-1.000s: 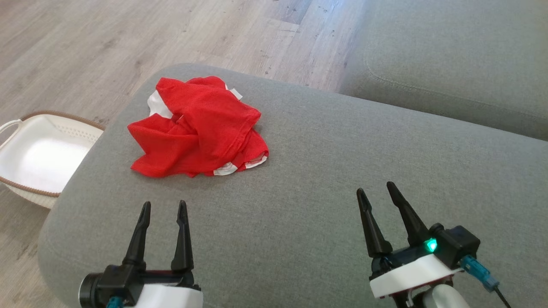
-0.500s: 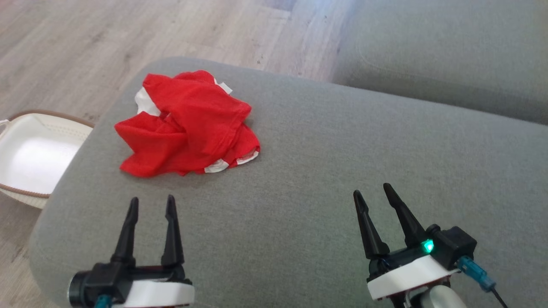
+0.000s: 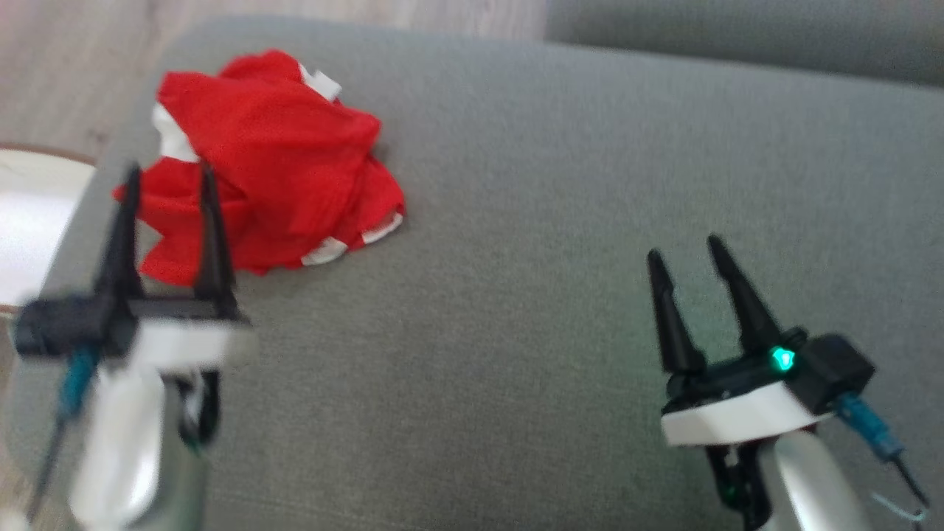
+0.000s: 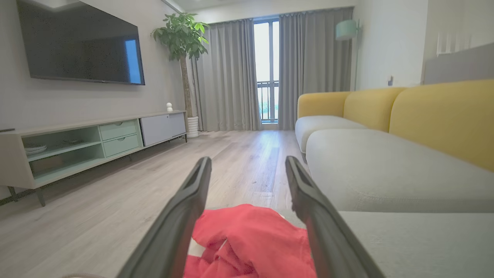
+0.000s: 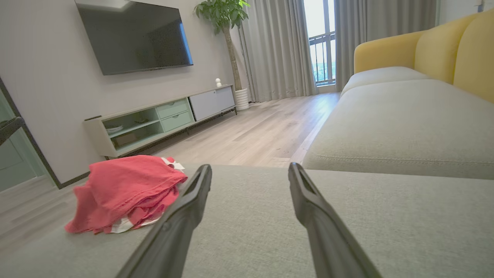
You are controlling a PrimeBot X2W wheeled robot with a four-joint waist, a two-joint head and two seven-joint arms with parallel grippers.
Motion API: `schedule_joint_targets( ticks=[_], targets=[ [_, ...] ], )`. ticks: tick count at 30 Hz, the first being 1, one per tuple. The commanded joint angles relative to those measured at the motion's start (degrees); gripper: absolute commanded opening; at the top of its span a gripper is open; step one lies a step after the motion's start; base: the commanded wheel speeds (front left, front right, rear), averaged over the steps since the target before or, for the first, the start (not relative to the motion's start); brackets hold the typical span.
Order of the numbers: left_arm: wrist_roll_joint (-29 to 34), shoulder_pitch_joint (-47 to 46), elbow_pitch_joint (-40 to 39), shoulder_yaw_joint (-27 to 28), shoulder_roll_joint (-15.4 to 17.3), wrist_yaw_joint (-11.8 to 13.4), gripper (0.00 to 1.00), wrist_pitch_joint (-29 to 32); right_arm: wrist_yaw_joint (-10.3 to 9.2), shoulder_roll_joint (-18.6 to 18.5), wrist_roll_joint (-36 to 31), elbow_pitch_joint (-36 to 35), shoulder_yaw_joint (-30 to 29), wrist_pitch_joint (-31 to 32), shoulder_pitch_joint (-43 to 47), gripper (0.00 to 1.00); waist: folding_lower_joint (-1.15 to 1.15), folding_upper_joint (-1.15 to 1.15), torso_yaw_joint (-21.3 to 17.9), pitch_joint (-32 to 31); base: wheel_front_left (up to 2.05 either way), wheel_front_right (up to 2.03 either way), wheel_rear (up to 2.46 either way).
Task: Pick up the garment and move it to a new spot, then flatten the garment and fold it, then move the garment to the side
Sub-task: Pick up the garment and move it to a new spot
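The garment (image 3: 280,155) is a crumpled red cloth with white trim, lying near the far left corner of a grey cushion (image 3: 516,310). My left gripper (image 3: 169,173) is open, blurred with motion, and its tips overlap the garment's near left edge. In the left wrist view the garment (image 4: 251,239) lies low between the open fingers of the left gripper (image 4: 247,160); I cannot tell whether they touch it. My right gripper (image 3: 684,248) is open over bare cushion, far to the right. From the right wrist, the garment (image 5: 127,185) sits left of the open right gripper (image 5: 250,166).
A white basket (image 3: 29,221) stands on the wooden floor just past the cushion's left edge. A grey sofa seat (image 3: 737,37) with yellow backrests (image 4: 444,116) lies beyond the cushion. A TV cabinet (image 5: 162,119) lines the left wall.
The head camera has shifted down and closer. My left gripper has moved forward from short of the garment to over its near edge. The right gripper stays open over bare cushion.
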Motion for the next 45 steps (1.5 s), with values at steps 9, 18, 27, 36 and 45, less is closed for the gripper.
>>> schedule_joint_targets(
  ticks=[9, 18, 27, 36, 45],
  targets=[
    [-1.21, -26.08, 19.35, -2.0, 9.83, -3.02, 1.0, 13.6, -0.04, -0.45, -4.23, -6.58, -3.08, -0.59, -4.61, 1.0, -0.01, 0.0, -3.23, 13.19, 0.0, 0.0, 0.0],
    [-7.37, -40.61, 36.41, -11.64, 15.08, -3.32, 1.0, 21.79, -0.04, -1.49, -5.35, -9.51, -3.07, 0.19, -7.28, 1.0, -0.01, 0.0, -5.91, 19.14, 0.0, 0.0, 0.0],
    [-10.73, -46.28, 47.4, -15.34, 15.44, -3.33, 0.0, 19.85, -0.04, -1.27, -4.33, -10.49, -4.2, 0.6, -7.45, 1.0, -0.01, 0.0, -6.01, 20.47, 0.0, 0.0, 0.0],
    [-12.09, -48.87, 50.45, -16.41, 15.72, -2.99, 0.0, 8.84, -0.04, -1.06, -4.09, -8.56, -4.03, 0.44, -6.71, 1.0, -0.01, 0.0, -5.03, 15.53, 0.0, 0.0, 0.0],
    [-12.38, -48.93, 46.12, -14.86, 16.58, -2.15, 0.0, 0.07, -0.04, -0.49, -2.22, -5.44, -3.56, -0.23, -4.73, 1.0, -0.01, 0.0, -4.91, 6.88, 0.0, 0.0, 0.0]
  ],
)
